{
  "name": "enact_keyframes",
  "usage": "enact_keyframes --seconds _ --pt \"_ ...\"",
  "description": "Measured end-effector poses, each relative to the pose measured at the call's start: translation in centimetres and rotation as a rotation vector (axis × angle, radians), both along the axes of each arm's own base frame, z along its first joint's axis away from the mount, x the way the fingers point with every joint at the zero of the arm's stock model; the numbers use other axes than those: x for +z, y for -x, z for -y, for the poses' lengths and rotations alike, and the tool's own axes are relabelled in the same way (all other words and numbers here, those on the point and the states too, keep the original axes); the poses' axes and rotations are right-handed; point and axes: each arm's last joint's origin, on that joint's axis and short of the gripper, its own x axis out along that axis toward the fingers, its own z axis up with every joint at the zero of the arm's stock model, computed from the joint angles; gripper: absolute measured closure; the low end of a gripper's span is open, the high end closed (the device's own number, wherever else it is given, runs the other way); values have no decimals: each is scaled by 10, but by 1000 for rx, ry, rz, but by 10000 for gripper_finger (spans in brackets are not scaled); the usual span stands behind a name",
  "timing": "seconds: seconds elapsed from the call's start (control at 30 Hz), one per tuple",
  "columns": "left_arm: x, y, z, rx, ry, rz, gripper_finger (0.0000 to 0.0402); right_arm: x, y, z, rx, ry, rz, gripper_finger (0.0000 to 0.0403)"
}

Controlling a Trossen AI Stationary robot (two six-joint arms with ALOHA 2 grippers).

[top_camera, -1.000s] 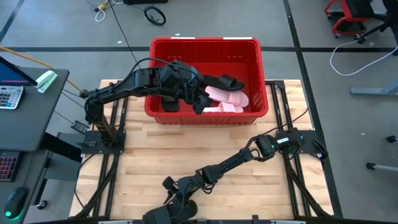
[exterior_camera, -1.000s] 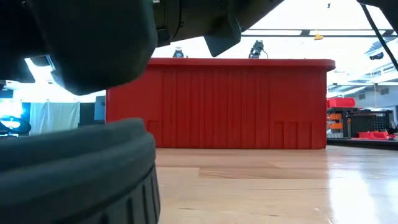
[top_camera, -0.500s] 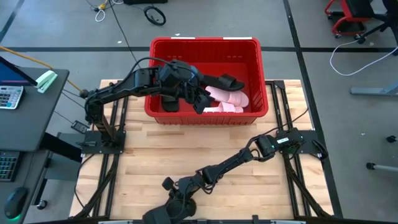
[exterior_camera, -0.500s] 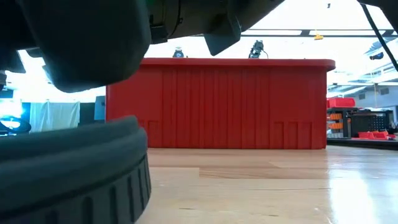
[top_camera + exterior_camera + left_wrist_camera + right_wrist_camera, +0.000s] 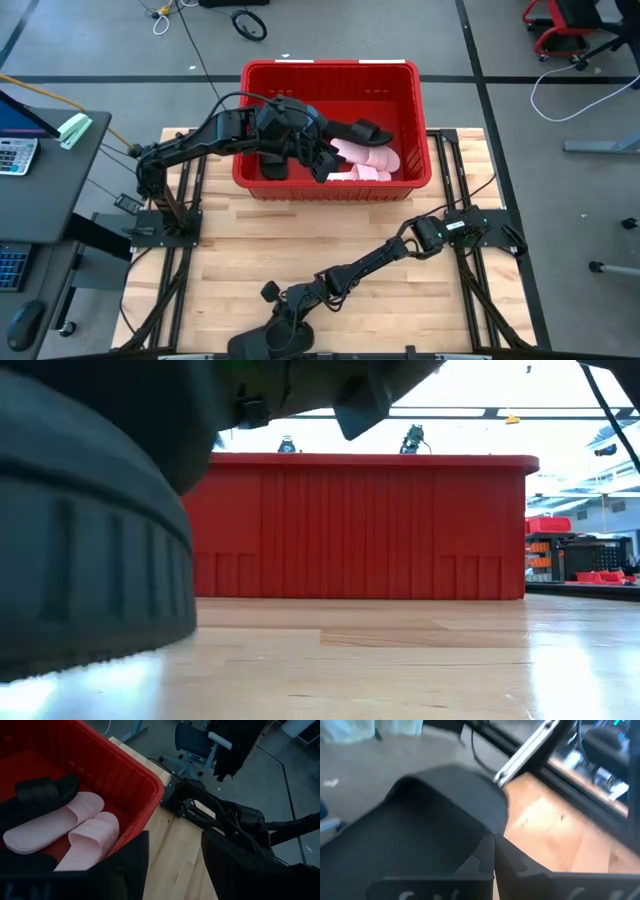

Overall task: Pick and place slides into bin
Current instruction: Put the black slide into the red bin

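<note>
The red bin (image 5: 330, 66) stands at the table's far middle; its ribbed near wall (image 5: 380, 530) fills the low view. In it lie two pale pink slides (image 5: 362, 162) and two black slides (image 5: 366, 130), (image 5: 275, 168). My left gripper (image 5: 322, 160) hangs open over the bin's near part. Nothing is between its fingers, and the pink slides (image 5: 75, 827) lie beside it. Another black slide (image 5: 262, 340) is at the table's near edge, with my right gripper (image 5: 288, 322) shut on it. My right gripper's fingers (image 5: 470, 875) meet at the black slide's broad strap (image 5: 445, 815), and the strap bulges over one finger. The exact spot of contact is hidden by the slide. The arm reaches in slanting down from the far right. The slide stands tilted, its ribbed sole edge (image 5: 90, 580) partly off the table.
Bare wooden table top (image 5: 300, 240) lies between the bin and the near edge. A desk with a keyboard and calculator (image 5: 15, 155) stands left of the table. Cables and chair bases are on the floor beyond.
My right gripper has shut on the black slide at the near edge. In the low view the slide has tipped up from lying flat: its sole edge has risen and light shows under it. My left arm has kept still over the bin.
</note>
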Motion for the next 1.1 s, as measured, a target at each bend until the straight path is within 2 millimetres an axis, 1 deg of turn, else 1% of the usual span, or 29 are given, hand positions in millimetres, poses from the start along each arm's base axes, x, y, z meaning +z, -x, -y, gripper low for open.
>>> enact_keyframes --seconds 0.13,0.3,0.43,0.53,0.6,0.67,0.73,0.8,0.87,0.93,1.0,1.1 --pt "0 0 0 0 0 -1 220 9 7 4 -34 63 -104 400" --pt "-1 0 0 -1 1 -6 215 36 22 14 -114 175 -236 401" --pt "-1 0 0 -1 1 -6 212 69 33 17 -93 188 -241 401" --pt "0 0 0 0 1 -1 212 82 36 13 -7 129 -218 398" --pt "0 0 -1 1 1 2 212 82 37 6 60 96 -198 392" --pt "0 0 -1 3 0 7 212 77 37 -4 102 99 -169 380" --pt "0 0 -1 3 1 7 211 63 37 -14 137 140 -147 361" --pt "1 0 -2 3 1 8 212 46 35 -21 151 194 -120 338" --pt "1 0 -2 3 0 10 213 36 32 -25 149 223 -80 309" --pt "1 0 -2 3 1 11 214 36 29 -25 128 236 -13 279" --pt "1 0 -2 3 0 11 213 41 25 -25 90 245 48 248" --pt "1 0 -2 4 1 11 212 46 21 -21 64 230 97 201"
